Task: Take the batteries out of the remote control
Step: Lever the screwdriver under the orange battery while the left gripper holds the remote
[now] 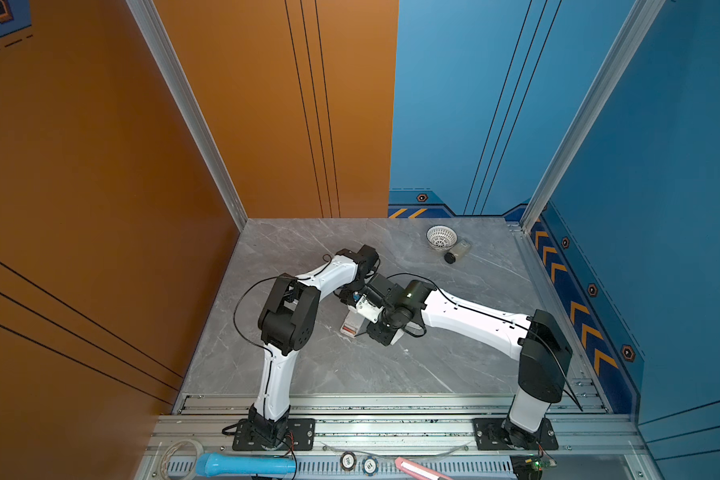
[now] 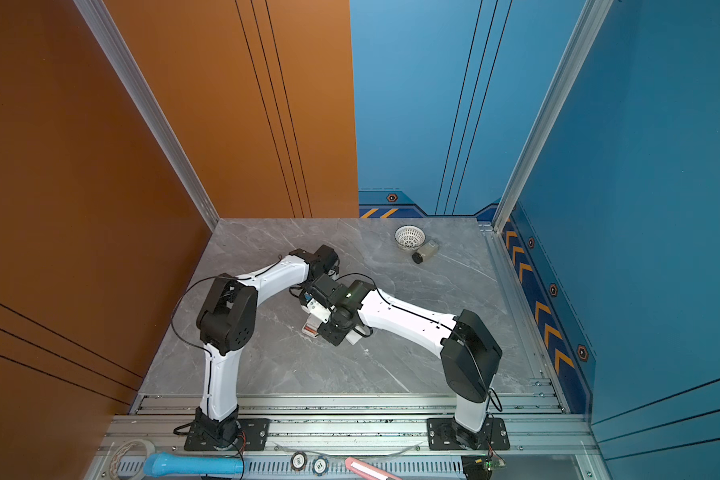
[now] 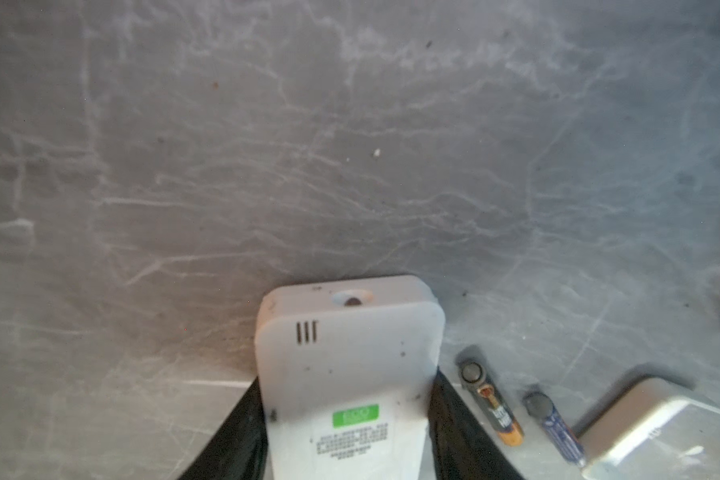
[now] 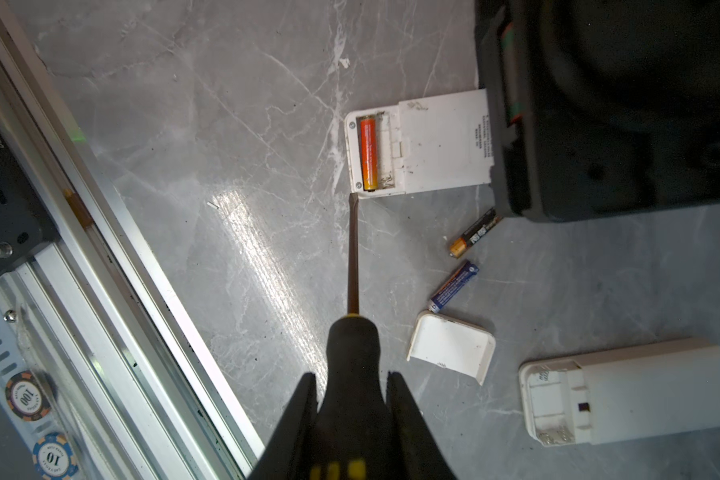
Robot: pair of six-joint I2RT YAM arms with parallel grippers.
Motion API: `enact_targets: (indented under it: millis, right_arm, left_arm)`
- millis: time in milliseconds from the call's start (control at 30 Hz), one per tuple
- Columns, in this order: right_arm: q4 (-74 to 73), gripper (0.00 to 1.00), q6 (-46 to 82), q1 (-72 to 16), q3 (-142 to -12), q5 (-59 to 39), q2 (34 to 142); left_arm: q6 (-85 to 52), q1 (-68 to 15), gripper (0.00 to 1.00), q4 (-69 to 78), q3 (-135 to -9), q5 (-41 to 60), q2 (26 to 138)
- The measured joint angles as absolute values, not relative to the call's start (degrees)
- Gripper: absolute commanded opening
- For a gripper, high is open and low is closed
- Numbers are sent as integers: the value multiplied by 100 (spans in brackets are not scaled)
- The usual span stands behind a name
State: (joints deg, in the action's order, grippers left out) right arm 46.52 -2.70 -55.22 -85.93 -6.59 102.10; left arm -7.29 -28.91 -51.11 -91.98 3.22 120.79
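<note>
Right tool (image 4: 352, 378): clamped narrow on the thick black-and-yellow handle of the long screwdriver (image 4: 352, 332), so the thin shaft sticks out ahead as a pry bar.
Screwdriver tip: at the outer corner of the white rectangular plastic remote control (image 4: 441, 141), just outside its open battery bay. I cannot tell whether it touches.
Left tool (image 3: 346, 380): black fingers (image 3: 242, 419) pressed on both long sides of the remote control's other end, probably to stop it sliding while the tip levers.
Remote control's place: flat on the grey marbled desk (image 4: 225, 124), back up, mid-desk between the two arms in both top views. Its open end points near and left.
Orange-red battery (image 4: 368, 153): seated in the bay's outer slot; the slot beside it is empty.
Its long axis: crosswise to the remote control's length, with its yellower end on the side where the tip waits.
Black-and-gold battery (image 4: 474, 232): loose on the desk just beside the remote control.
Blue battery (image 4: 454, 286): next to it, roughly parallel, one end near the small white plastic cover (image 4: 452, 347).
Second white remote (image 4: 641, 390): lies apart, its bay bare.
Light green battery: not seen.
</note>
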Motion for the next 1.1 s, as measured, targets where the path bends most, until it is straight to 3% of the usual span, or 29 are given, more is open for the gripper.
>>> enact_targets:
  millis: [1100]
  right_arm:
    - [4764,0,-257,-5507,-8739,-635,10385]
  left_arm:
    - [-729,-2888,0,-5107,-9196,325,12079]
